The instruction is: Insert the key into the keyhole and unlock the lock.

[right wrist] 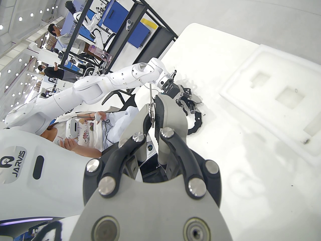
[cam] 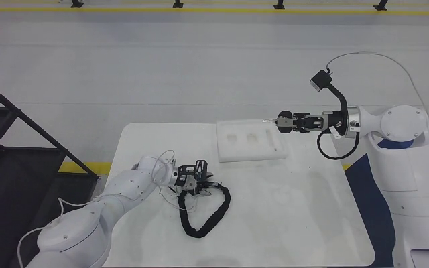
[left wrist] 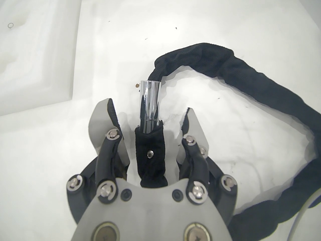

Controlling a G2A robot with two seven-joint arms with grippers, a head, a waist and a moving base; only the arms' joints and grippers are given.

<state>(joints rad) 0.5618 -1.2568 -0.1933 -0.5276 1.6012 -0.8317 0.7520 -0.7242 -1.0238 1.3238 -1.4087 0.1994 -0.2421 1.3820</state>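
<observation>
The lock is a black fabric-sleeved chain point(cam: 206, 216) lying in a loop on the white table point(cam: 301, 214). Its chrome cylinder point(left wrist: 149, 102) points away from the wrist, joined to a black sleeved end point(left wrist: 150, 156). My left gripper point(left wrist: 148, 106) is open and low over the table, one finger on each side of the cylinder with a gap on both sides; in the top view this gripper point(cam: 198, 175) sits at the loop's upper end. My right gripper point(cam: 284, 123) hovers by the foam tray's right edge, shut on a thin metal key point(right wrist: 151, 99) that sticks out past the fingertips.
A white foam tray point(cam: 249, 141) with several shallow recesses lies at the table's back centre. A black metal rack point(cam: 27, 154) stands off the table's left edge. The table's front right is bare. A seated person shows in the right wrist view beyond the table.
</observation>
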